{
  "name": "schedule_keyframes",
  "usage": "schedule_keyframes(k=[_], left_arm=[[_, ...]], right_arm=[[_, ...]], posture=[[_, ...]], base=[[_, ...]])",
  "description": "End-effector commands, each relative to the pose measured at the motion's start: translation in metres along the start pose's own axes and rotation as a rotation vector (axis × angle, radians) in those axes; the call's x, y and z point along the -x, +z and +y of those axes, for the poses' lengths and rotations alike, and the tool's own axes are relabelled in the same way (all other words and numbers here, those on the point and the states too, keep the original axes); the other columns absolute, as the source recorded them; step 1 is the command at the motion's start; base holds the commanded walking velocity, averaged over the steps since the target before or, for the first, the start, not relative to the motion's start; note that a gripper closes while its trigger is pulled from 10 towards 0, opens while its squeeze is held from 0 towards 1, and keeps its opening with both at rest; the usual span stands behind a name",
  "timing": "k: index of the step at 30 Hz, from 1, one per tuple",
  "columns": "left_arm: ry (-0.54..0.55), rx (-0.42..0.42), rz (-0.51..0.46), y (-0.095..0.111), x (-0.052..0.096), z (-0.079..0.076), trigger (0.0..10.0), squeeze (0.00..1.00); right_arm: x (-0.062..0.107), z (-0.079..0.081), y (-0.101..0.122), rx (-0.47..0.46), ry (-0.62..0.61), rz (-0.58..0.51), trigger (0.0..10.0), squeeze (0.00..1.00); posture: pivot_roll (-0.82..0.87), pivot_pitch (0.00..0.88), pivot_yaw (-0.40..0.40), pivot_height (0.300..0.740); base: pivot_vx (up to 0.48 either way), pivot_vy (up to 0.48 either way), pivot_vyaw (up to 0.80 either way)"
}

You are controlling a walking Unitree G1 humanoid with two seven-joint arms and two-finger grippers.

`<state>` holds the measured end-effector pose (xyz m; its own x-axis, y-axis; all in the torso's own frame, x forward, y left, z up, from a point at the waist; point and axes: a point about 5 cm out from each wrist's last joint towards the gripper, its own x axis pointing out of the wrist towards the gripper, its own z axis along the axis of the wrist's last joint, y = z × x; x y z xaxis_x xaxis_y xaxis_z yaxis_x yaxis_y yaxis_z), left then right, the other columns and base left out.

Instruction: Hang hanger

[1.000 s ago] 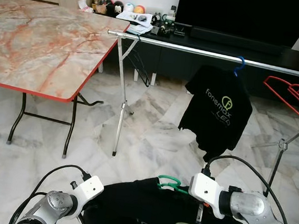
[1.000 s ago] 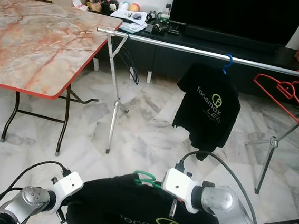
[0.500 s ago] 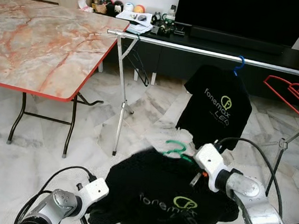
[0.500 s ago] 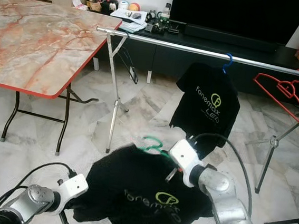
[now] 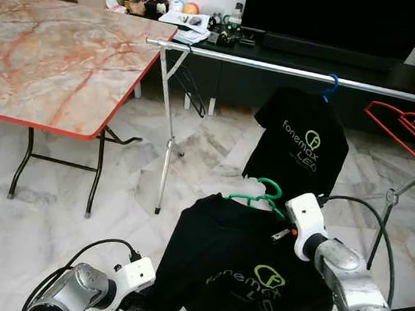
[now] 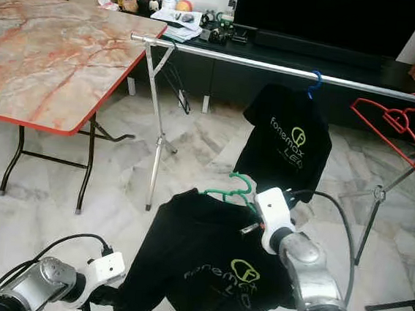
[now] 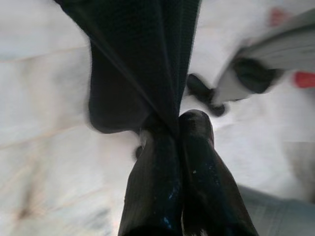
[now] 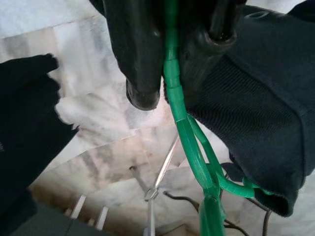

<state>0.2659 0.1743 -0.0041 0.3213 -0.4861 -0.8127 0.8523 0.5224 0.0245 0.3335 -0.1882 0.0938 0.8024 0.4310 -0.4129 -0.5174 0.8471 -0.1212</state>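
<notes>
A green hanger (image 5: 257, 195) carries a black T-shirt (image 5: 237, 265) with a green logo. My right gripper (image 5: 279, 234) is shut on the hanger's arm just below the hook, seen close in the right wrist view with the green hanger (image 8: 172, 88) between its fingers. The shirt hangs in the air below and in front of the silver rail (image 5: 275, 66). My left gripper (image 7: 176, 129) is shut on the shirt's lower edge, low at the left (image 5: 133, 304).
On the rail hang another black T-shirt (image 5: 300, 146) on a blue hanger (image 5: 332, 87) and a bare red hanger (image 5: 409, 125) at the right. A marble-topped folding table (image 5: 55, 53) stands at the left. The rail's stand leg (image 5: 165, 144) and a dark TV console (image 5: 291, 50) are ahead.
My right gripper has moved the green hanger and shirt forward toward the rail. The shirt now hangs stretched between both grippers; the left gripper stayed low.
</notes>
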Motion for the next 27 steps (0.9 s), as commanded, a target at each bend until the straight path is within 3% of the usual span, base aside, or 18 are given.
schedule_keyframes(k=[1, 2, 3, 4, 5, 6, 7, 9, 10, 19, 24, 25, 27], left_arm=[[0.04, 0.023, 0.141, -0.034, 0.002, -0.003, 7.6, 0.0], [0.088, 0.008, 0.138, -0.031, 0.003, 0.001, 10.0, 0.0], [0.088, 0.008, 0.138, -0.031, 0.003, 0.001, 10.0, 0.0], [0.189, 0.003, 0.123, -0.026, 0.006, 0.012, 10.0, 0.0], [0.189, 0.003, 0.123, -0.026, 0.006, 0.012, 10.0, 0.0], [0.233, 0.009, 0.108, -0.023, 0.009, 0.018, 10.0, 0.0], [0.231, 0.008, 0.1, -0.022, 0.01, 0.019, 10.0, 0.18], [0.227, 0.006, 0.096, -0.021, 0.01, 0.019, 10.0, 0.18], [0.215, 0.004, 0.086, -0.021, 0.011, 0.019, 10.0, 1.0], [0.203, -0.031, 0.028, -0.016, 0.014, 0.021, 10.0, 1.0], [0.233, -0.043, -0.036, -0.007, 0.02, 0.027, 10.0, 1.0], [0.234, -0.041, -0.074, -0.001, 0.022, 0.03, 10.0, 1.0], [0.207, -0.044, -0.117, 0.006, 0.024, 0.03, 10.0, 1.0]], right_arm=[[0.009, -0.012, 0.021, 0.041, 0.005, -0.072, 10.0, 0.0], [0.008, -0.007, 0.017, 0.072, 0.049, -0.046, 10.0, 0.0], [0.008, -0.007, 0.017, 0.072, 0.049, -0.046, 10.0, 0.0], [0.009, 0.004, 0.006, 0.15, 0.159, 0.015, 10.0, 0.0], [0.009, 0.004, 0.006, 0.15, 0.159, 0.015, 10.0, 0.0], [0.011, 0.009, -0.004, 0.236, 0.223, 0.071, 10.0, 0.0], [0.012, 0.009, -0.009, 0.278, 0.237, 0.104, 10.0, 0.0], [0.013, 0.008, -0.012, 0.298, 0.243, 0.126, 10.0, 0.0], [0.014, 0.008, -0.016, 0.328, 0.259, 0.149, 10.0, 0.0], [0.013, 0.017, -0.031, 0.496, 0.338, 0.211, 10.0, 0.0], [0.014, 0.025, -0.035, 0.541, 0.424, 0.202, 10.0, 0.0], [0.015, 0.027, -0.04, 0.614, 0.461, 0.229, 10.0, 0.0], [0.015, 0.028, -0.045, 0.667, 0.475, 0.258, 10.0, 0.0]], posture=[[0.05, 0.074, -0.073, 0.74], [0.05, 0.074, -0.074, 0.74], [0.05, 0.074, -0.074, 0.74], [0.05, 0.074, -0.075, 0.74], [0.05, 0.074, -0.075, 0.74], [0.04, 0.074, -0.077, 0.74], [0.04, 0.074, -0.077, 0.74], [0.04, 0.074, -0.077, 0.74], [0.04, 0.074, -0.077, 0.74], [0.05, 0.076, -0.08, 0.74], [0.05, 0.078, -0.081, 0.74], [0.05, 0.078, -0.081, 0.74], [0.05, 0.079, -0.082, 0.74]], base=[[0.0, 0.0, 0.0], [0.0, 0.0, 0.0], [0.0, 0.0, 0.0], [0.0, 0.0, 0.0], [0.0, 0.0, 0.0], [0.0, 0.0, 0.0], [0.0, 0.0, 0.0], [0.0, 0.0, 0.0], [0.0, 0.0, 0.0], [0.0, 0.0, 0.0], [0.0, 0.0, 0.0], [0.0, 0.0, 0.0], [0.0, 0.0, 0.0]])
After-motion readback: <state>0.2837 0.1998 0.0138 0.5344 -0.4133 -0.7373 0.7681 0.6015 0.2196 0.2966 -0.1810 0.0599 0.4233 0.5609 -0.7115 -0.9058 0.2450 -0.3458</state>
